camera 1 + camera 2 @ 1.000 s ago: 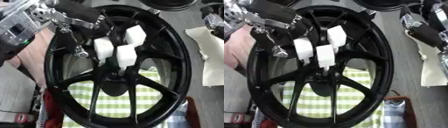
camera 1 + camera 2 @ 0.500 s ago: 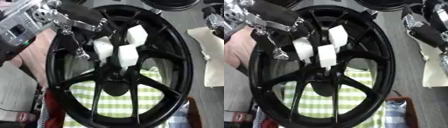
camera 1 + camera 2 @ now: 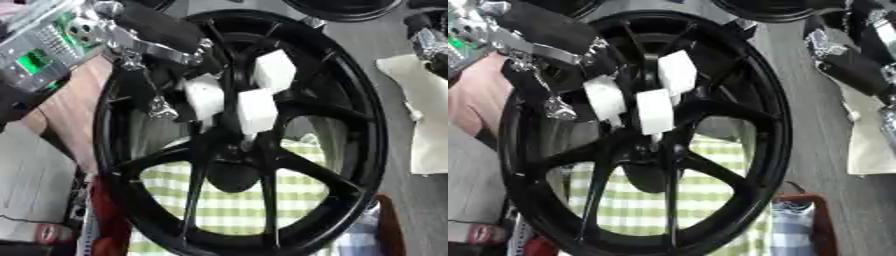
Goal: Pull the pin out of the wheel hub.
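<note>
The left hand (image 3: pixel 162 37) has barely shifted over the last second — its black and silver fingers (image 3: pixel 258 111) stay at the leftmost white cube on the wheel (image 3: pixel 350 150), though whether they pinch the pin cannot be told — so it looks not yet pulled out.

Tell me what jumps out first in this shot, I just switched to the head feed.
A big black spoked wheel fills the middle of the view, over a green checked cloth. The left hand reaches in from the upper left, its black and silver fingers at the leftmost of three white cubes on the wheel. The right hand hangs at the upper right, off the wheel.
</note>
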Available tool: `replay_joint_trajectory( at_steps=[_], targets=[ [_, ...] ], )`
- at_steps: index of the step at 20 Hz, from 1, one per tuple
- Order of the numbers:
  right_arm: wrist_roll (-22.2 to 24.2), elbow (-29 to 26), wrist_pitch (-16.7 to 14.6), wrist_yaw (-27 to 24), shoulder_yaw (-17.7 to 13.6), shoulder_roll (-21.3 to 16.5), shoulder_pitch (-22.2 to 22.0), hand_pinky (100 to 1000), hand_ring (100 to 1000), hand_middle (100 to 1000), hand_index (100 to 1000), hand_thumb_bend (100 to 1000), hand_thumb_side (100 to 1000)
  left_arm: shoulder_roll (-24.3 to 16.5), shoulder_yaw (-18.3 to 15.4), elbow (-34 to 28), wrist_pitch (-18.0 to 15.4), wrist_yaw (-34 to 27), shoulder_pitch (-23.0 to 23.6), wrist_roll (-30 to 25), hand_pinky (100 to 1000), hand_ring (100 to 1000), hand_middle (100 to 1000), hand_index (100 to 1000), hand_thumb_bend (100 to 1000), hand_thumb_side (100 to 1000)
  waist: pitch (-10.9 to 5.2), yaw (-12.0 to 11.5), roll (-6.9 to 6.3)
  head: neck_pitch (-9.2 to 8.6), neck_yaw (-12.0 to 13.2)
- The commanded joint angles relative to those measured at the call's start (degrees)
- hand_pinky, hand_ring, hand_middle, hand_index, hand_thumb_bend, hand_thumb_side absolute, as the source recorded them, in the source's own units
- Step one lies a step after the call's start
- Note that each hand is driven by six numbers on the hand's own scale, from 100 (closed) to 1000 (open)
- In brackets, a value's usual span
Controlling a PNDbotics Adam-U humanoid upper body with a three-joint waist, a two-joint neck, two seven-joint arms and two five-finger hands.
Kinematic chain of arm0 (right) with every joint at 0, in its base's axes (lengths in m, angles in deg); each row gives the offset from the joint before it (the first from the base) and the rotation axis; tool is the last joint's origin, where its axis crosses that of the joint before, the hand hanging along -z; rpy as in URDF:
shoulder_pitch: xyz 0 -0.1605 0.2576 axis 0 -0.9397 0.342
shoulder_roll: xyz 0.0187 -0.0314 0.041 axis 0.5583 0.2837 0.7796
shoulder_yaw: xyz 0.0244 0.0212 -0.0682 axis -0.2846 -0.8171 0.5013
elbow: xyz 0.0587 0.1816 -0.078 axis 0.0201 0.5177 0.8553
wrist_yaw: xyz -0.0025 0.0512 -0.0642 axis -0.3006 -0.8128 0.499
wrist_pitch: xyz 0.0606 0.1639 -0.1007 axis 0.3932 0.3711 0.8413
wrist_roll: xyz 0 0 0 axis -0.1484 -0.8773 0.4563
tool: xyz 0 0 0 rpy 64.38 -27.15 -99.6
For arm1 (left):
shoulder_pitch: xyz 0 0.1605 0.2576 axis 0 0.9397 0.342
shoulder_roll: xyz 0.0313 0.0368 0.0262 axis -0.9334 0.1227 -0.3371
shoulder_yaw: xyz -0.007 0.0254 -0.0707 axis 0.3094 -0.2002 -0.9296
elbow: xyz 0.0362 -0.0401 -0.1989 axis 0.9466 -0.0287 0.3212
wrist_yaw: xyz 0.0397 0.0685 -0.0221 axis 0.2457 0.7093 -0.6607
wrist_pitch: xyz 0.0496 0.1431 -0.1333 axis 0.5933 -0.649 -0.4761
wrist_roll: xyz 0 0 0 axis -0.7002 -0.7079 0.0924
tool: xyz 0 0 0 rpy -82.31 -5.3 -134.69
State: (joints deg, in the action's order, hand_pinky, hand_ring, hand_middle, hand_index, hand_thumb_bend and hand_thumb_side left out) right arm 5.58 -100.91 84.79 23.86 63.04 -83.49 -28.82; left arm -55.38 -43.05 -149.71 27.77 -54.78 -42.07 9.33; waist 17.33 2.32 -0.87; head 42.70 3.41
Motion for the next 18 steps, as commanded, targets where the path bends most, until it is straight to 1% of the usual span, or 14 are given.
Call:
replay_joint_trajectory(
  at_steps=[1,3,6,11,14,17,18],
  targets=[
    [-0.14,-0.42,-0.09,-0.35,-0.25,-0.94,0.58,915,785,798,790,104,482,-1.21,-0.30,0.24,-7.04,0.54,-1.20,-7.55,835,772,729,824,200,100,-0.82,-0.08,0.15,-0.35,-0.02],
    [-0.06,-0.42,-0.12,-0.36,-0.18,-0.93,0.59,916,785,798,791,104,483,-1.11,-0.49,0.50,-6.87,0.67,-1.25,-7.55,833,767,717,822,189,100,-0.80,-0.11,0.15,-0.39,-0.08],
    [-0.03,-0.39,-0.14,-0.34,-0.17,-0.90,0.57,916,785,798,791,104,484,-0.96,-0.59,0.65,-6.68,0.30,-1.31,-7.55,826,746,655,805,138,100,-0.79,-0.15,0.17,-0.42,-0.12],
    [-0.25,-0.36,-0.14,-0.41,-0.24,-0.92,0.44,916,785,799,791,105,484,-0.90,-0.80,0.31,-6.08,-0.78,-1.47,-7.55,810,700,566,747,100,100,-0.80,-0.22,0.27,-0.38,-0.25],
    [-0.36,-0.39,-0.10,-0.48,-0.22,-0.97,0.27,917,786,799,791,105,485,-0.82,-1.36,-0.09,-5.29,-2.32,-1.65,-7.55,791,653,496,676,100,100,-0.80,-0.34,0.34,-0.37,-0.34],
    [-0.47,-0.39,-0.08,-0.56,-0.24,-1.00,0.14,917,786,799,792,105,486,-0.67,-2.40,-0.30,-4.00,-4.42,-1.90,-7.55,761,584,406,565,100,100,-0.82,-0.44,0.41,-0.37,-0.41],
    [-0.51,-0.38,-0.07,-0.59,-0.25,-1.00,0.11,917,786,799,792,105,486,-0.58,-2.89,-0.31,-3.48,-5.32,-2.03,-7.55,748,558,368,522,100,125,-0.82,-0.47,0.44,-0.38,-0.45]
  ],
)
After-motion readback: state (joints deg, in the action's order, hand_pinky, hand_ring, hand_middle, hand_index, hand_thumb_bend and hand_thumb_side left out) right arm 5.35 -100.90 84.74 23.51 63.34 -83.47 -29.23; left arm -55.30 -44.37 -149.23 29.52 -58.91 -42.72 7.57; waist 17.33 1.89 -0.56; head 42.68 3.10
